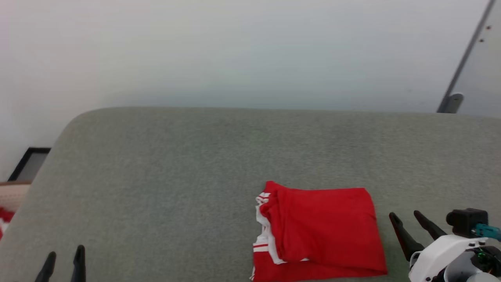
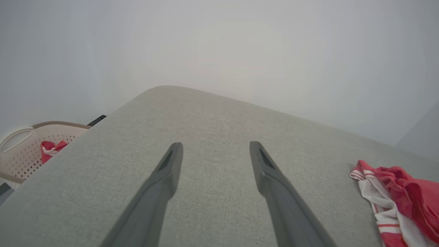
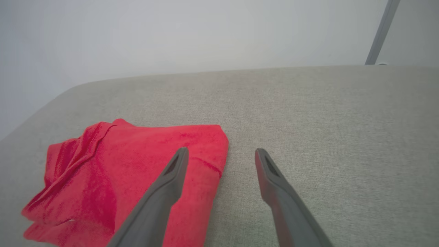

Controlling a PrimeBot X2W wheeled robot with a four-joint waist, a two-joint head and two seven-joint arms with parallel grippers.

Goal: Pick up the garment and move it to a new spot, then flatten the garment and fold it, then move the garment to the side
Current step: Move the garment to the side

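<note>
The garment (image 1: 321, 231) lies folded into a red rectangle on the grey cushion, white striped sleeve trim showing along its left edge. From the left wrist its trimmed end (image 2: 398, 199) shows at the far right. My right gripper (image 1: 405, 221) stands open just right of the garment, not touching it; in the right wrist view the garment (image 3: 113, 181) lies left of and under the left finger (image 3: 168, 185) of the right gripper (image 3: 221, 154). Far off at the lower left, my left gripper (image 1: 64, 256) is open over bare cushion (image 2: 216, 147).
The grey cushioned surface (image 1: 195, 164) ends at a rounded far-left corner before a pale wall. A beige perforated basket (image 2: 24, 147) with red cloth inside sits on the floor to the left. A grey metal post (image 1: 465, 58) rises at the far right.
</note>
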